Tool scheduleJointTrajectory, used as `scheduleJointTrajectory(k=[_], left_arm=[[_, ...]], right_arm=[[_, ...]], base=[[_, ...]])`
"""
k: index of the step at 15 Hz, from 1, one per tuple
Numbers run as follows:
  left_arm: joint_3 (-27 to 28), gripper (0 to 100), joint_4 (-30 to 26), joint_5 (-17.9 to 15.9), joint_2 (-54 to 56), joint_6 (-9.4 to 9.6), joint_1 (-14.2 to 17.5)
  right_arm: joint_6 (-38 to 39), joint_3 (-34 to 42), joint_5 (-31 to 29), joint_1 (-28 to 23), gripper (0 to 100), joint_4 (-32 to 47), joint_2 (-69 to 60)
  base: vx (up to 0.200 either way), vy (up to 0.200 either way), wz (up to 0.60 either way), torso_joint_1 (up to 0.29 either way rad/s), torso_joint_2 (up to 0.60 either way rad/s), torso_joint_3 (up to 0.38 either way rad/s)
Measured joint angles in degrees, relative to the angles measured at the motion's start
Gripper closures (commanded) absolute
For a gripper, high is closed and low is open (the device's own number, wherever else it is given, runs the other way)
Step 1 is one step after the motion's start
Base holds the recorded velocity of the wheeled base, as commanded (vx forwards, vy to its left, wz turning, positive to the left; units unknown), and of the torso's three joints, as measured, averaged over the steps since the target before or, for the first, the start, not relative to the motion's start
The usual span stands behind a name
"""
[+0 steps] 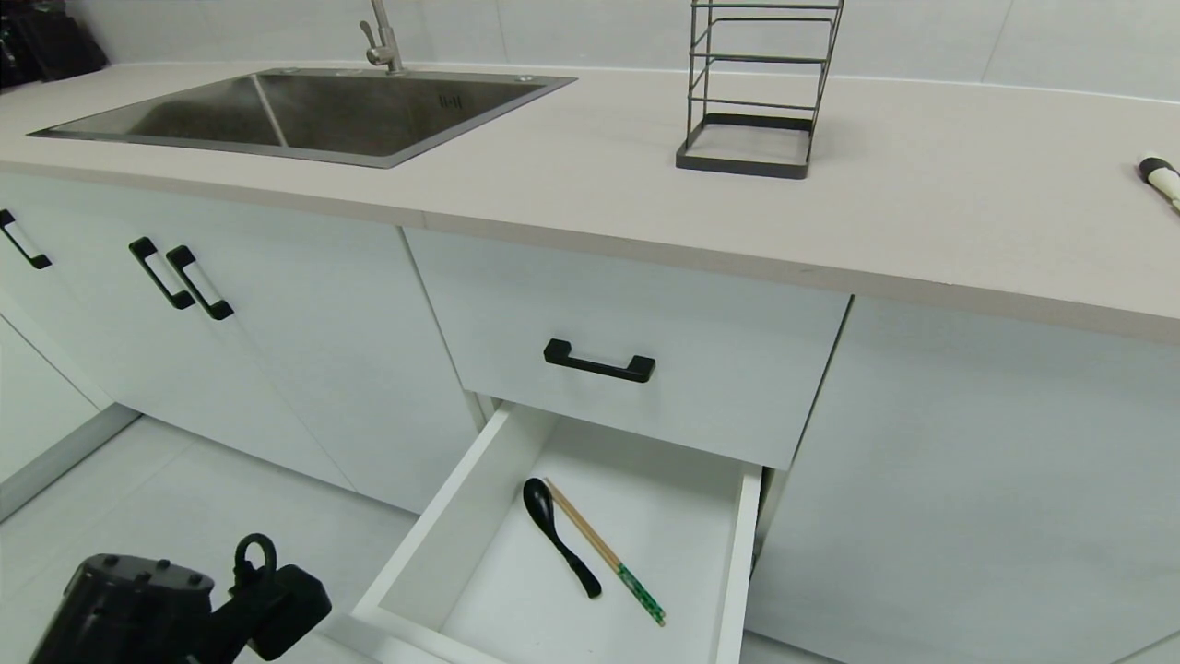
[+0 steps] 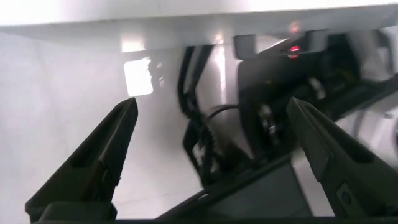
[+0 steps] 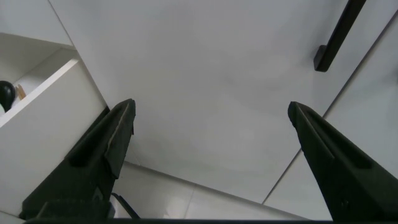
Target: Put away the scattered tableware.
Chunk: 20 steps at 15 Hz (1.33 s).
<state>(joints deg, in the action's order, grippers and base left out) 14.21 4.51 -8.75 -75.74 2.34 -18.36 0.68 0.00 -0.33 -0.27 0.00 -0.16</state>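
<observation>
Black spoon (image 1: 561, 542) beside green-tipped wooden chopsticks (image 1: 604, 551) in white drawer (image 1: 740, 553); left claw (image 2: 211, 102) and right claw (image 3: 210, 104) spread wide, empty.

Holds left jaws spread wide. Holds right jaws equally wide. Carries left arm (image 1: 138, 609) low, near left.

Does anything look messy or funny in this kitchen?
Yes. The lower drawer stands pulled open, with a black spoon and chopsticks lying loose and slanted inside. One more utensil lies alone at the countertop's far right edge, partly cut off. Nothing looks spilled or broken.
</observation>
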Motion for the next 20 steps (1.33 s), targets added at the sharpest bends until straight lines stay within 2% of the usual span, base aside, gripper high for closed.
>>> scheduleJointTrajectory(k=[3, 6, 7, 10, 20], left_arm=[[3.23, 0, 0.02, 4.66, -3.52, -0.40, -2.17], [4.47, 0, 0.00, 6.49, -5.53, -0.71, -3.77], [4.78, 0, 0.11, 6.92, -5.99, -1.34, -3.90], [5.90, 0, 0.13, 7.08, -6.90, -2.32, -4.12], [6.84, 0, 6.35, 6.88, -9.76, -2.36, -4.10]], right_arm=[[0.02, 0.00, 0.00, 0.00, 0, 0.00, 0.00], [0.00, 0.00, 0.00, 0.00, 0, 0.00, 0.00], [0.02, 0.00, 0.00, 0.00, 0, 0.00, 0.00], [0.02, 0.00, 0.00, 0.00, 0, 0.00, 0.00], [0.00, 0.00, 0.00, 0.00, 0, 0.00, 0.02]], base=[[0.000, 0.000, 0.00, 0.000, 0.00, 0.000], [0.000, 0.000, 0.00, 0.000, 0.00, 0.000], [0.000, 0.000, 0.00, 0.000, 0.00, 0.000], [0.000, 0.000, 0.00, 0.000, 0.00, 0.000], [0.000, 0.000, 0.00, 0.000, 0.00, 0.000]])
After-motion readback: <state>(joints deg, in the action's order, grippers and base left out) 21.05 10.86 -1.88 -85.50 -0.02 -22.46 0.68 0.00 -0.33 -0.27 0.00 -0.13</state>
